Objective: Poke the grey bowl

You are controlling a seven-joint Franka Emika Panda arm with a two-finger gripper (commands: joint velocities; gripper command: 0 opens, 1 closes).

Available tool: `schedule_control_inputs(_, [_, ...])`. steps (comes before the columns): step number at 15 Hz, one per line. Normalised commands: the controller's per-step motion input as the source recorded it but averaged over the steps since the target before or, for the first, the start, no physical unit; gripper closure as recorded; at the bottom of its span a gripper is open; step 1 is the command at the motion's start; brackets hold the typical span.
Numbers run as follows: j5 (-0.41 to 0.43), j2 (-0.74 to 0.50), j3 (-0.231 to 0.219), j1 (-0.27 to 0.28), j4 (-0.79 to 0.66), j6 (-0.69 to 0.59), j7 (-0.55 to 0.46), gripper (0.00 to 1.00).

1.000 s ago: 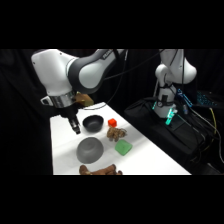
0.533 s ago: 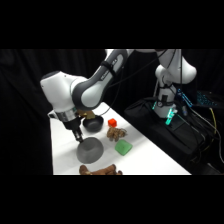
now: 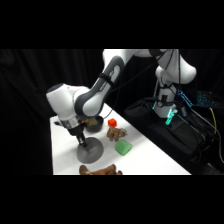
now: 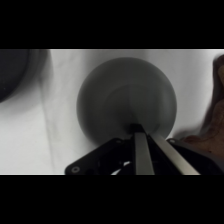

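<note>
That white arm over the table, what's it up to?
The white arm is reaching down from above, and its tool is pressing its tip on the top of the grey bowl, which sits dome-up on the white table. The wrist view shows the fingers close together against the bowl. A green block, a small red piece and a black bowl lie nearby, untouched.

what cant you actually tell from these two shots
- Whether the gripper actually touches the grey bowl: side view blurred, wrist view too close.
- Black bowl: mostly behind the arm in the side view, cut by the left edge in the wrist view.
- Brown object at the front: too blurred to identify.
</note>
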Motion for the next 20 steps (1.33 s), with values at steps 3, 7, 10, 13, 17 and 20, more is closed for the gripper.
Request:
schedule_control_inputs(3, [0.083, -0.06, 0.034, -0.044, -0.03, 0.05, -0.15, 1.0])
schedule_control_inputs(7, [0.071, -0.4, 0.024, -0.028, -0.3, -0.11, -0.13, 1.0])
schedule_control_inputs(10, [0.037, -0.61, -0.006, -0.008, -0.46, -0.11, -0.11, 1.0])
schedule_control_inputs(13, [0.02, -0.62, -0.019, -0.01, -0.44, -0.18, -0.14, 0.73])
schedule_control_inputs(17, [-0.01, -0.6, -0.037, 0.009, -0.42, -0.17, -0.11, 0.31])
schedule_control_inputs(20, [-0.035, -0.57, -0.052, 0.024, -0.4, -0.08, -0.07, 0.0])
